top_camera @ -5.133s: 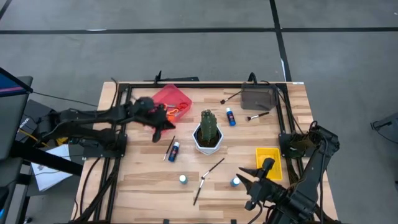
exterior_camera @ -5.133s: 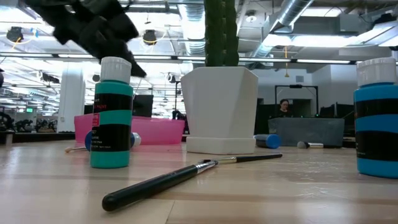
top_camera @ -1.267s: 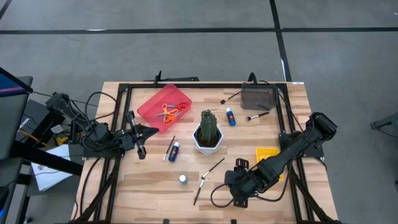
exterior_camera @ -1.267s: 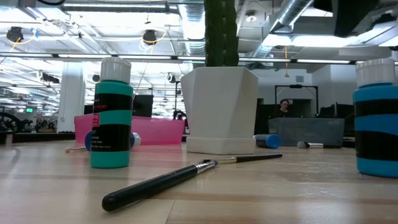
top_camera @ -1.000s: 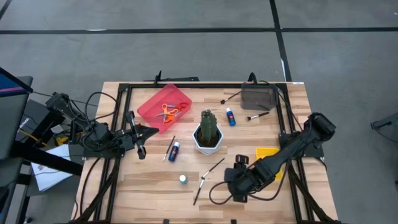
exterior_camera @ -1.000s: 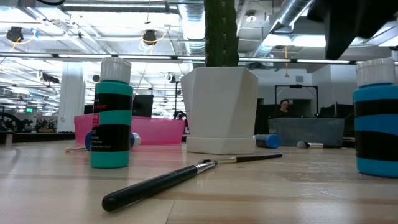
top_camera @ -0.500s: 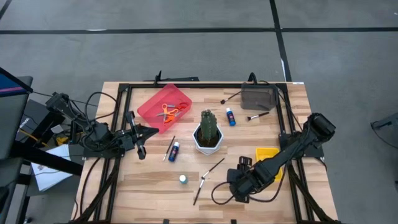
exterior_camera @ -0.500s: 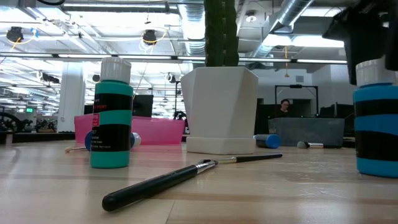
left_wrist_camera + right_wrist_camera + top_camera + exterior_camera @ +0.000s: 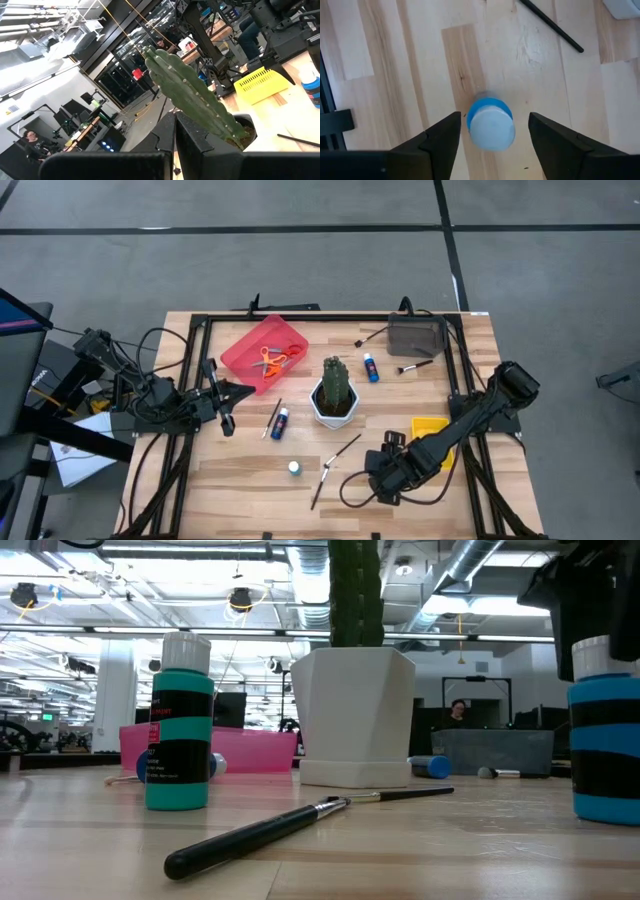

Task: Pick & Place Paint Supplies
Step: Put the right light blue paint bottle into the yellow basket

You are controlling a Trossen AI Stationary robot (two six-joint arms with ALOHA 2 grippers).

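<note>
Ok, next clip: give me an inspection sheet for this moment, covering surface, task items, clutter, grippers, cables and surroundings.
Surface: wooden table, black frame rails around it.
Job's things: orange-handled scissors in the red tray; one paint bottle upright, two more paint bottles lying flat; a blue bottle under the right arm; paintbrushes scattered.
Clutter: cactus in a white pot, yellow tray, grey tray.
Grippers: right gripper open, straddling the blue bottle from above; left gripper parked at the table's left edge, away from the supplies.
Cables: loops beside both arms.
Surroundings: grey floor; person seated far behind.
</note>
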